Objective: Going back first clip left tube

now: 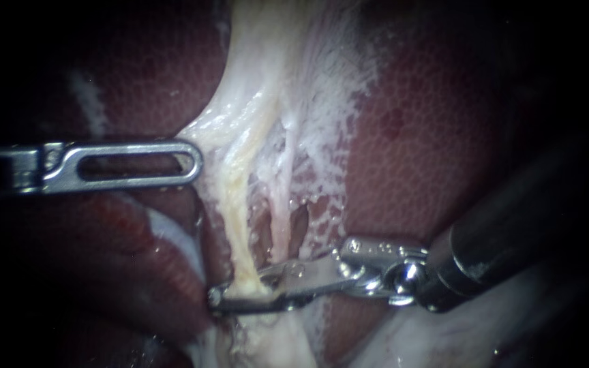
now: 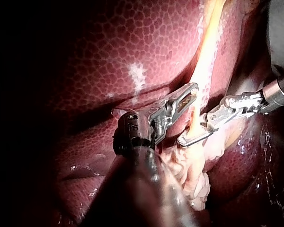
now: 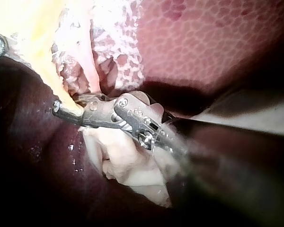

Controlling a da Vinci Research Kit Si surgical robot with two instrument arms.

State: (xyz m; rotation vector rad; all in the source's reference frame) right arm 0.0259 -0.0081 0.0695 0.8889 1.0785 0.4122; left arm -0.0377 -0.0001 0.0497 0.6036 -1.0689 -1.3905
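1. Endoscope view: the right instrument (image 1: 219, 296) enters from the lower right, its shaft slanting up toward the right edge. Its jaws are clamped across the yellowish left tube (image 1: 240, 204) at lower centre, one jaw on each side. The thinner pink right tube (image 1: 283, 204) runs free just beside it. No clip can be told apart from the jaws. I judge the squeeze is in hand or just made, with release and withdrawal not yet done. The left instrument (image 1: 198, 163) lies level from the left edge, with its tip at the pale tissue (image 1: 202, 133) beside the tube. I cannot tell whether it grips.
2. Left wrist view: the left instrument (image 2: 193, 89) points at the left tube (image 2: 203, 61), its tip just beside it. The right instrument (image 2: 182, 140) encloses the tube nearer the pale tissue (image 2: 194, 175).
3. Right wrist view: the right instrument (image 3: 57, 108) reaches over pale tissue (image 3: 118, 161), pinching the left tube (image 3: 47, 71). The liver (image 3: 217, 42) lies beyond.
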